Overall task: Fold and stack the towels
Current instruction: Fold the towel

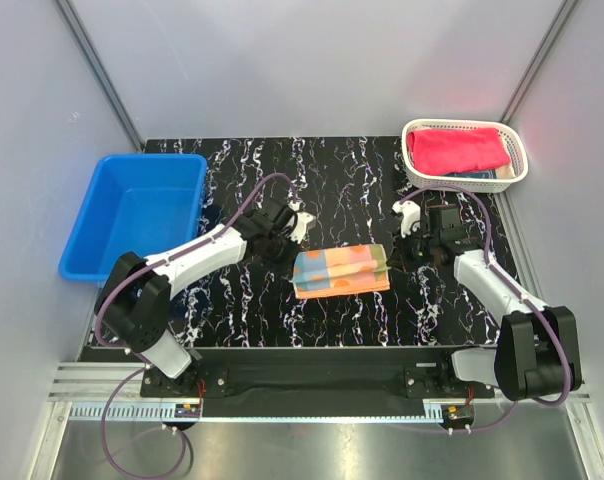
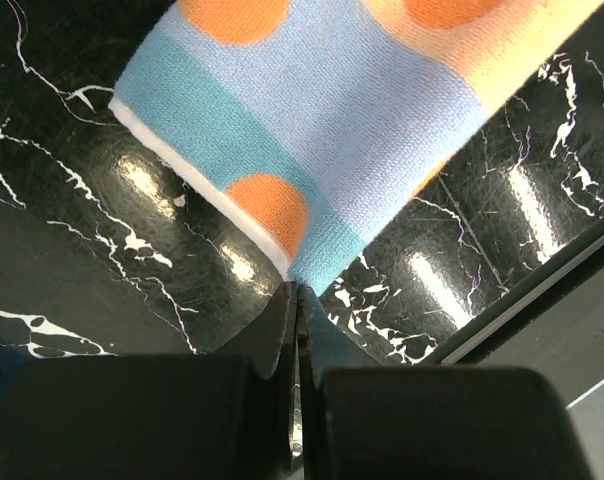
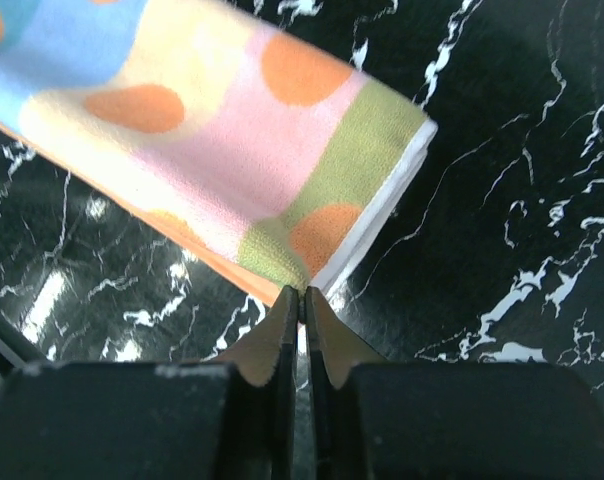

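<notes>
A folded towel (image 1: 341,270) with pastel patches, orange dots and an orange-peach underside lies partly lifted by its corners on the middle of the black marble table. It also shows in the left wrist view (image 2: 332,110) and the right wrist view (image 3: 212,140). My left gripper (image 1: 286,233) (image 2: 297,290) is shut on the towel's left corner, holding it. My right gripper (image 1: 410,245) (image 3: 303,292) is shut on its right corner, holding it. A pink-red towel (image 1: 458,150) lies in the white basket (image 1: 520,160); a dark bluish cloth edge (image 1: 472,174) shows beneath it.
A blue plastic bin (image 1: 82,240) stands at the left edge of the table. The white basket is at the back right corner. Grey walls close in the left, back and right sides. A metal rail runs along the near edge.
</notes>
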Controlling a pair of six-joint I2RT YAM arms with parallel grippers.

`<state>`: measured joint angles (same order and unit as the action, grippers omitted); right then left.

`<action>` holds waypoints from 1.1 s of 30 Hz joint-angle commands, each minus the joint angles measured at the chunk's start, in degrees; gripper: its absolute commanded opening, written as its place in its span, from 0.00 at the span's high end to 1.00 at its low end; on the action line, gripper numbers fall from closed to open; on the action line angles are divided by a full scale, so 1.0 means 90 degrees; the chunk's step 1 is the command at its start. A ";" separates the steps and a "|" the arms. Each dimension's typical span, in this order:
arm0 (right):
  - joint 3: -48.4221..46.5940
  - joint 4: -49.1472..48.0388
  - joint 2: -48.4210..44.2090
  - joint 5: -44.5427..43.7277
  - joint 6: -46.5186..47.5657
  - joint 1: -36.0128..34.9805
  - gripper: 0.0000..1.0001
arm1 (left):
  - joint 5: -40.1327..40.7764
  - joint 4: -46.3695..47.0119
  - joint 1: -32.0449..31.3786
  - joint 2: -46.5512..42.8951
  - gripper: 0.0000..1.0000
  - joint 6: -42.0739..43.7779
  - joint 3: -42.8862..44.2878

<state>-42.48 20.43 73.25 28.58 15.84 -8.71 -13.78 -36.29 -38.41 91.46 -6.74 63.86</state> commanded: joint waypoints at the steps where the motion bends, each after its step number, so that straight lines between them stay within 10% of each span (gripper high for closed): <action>1: -0.0143 0.0562 -0.0239 0.0009 0.0672 -0.0048 0.88 | 0.0047 -0.0127 -0.0048 -0.0192 1.00 -0.0032 -0.0015; 11: -0.0435 0.0777 -0.0073 -0.0392 0.0546 -0.0048 0.63 | -0.0635 0.0048 -0.0341 0.0053 1.00 -0.0188 -0.0307; 14: -0.0815 0.0777 0.0073 -0.0480 -0.0203 -0.0048 0.63 | -0.0870 0.0243 -0.0361 -0.0084 0.79 -0.0364 -0.0512; 18: -0.1470 0.1078 0.0433 -0.0715 -0.1660 -0.0067 0.47 | -0.0531 -0.0156 -0.0370 -0.0006 0.76 -0.0403 -0.0416; 21: -0.1832 0.1323 0.0775 -0.0500 -0.2334 -0.0077 0.60 | -0.0218 -0.0235 -0.0370 -0.0161 0.73 -0.0549 -0.0366; 33: -0.1238 0.1578 0.1314 -0.1299 -0.3809 -0.0077 0.56 | 0.1501 0.0585 -0.0361 -0.0503 0.51 -0.2443 -0.0844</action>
<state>-54.57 32.14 85.43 21.17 -12.82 -9.02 -7.22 -33.26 -41.67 90.54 -22.55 57.93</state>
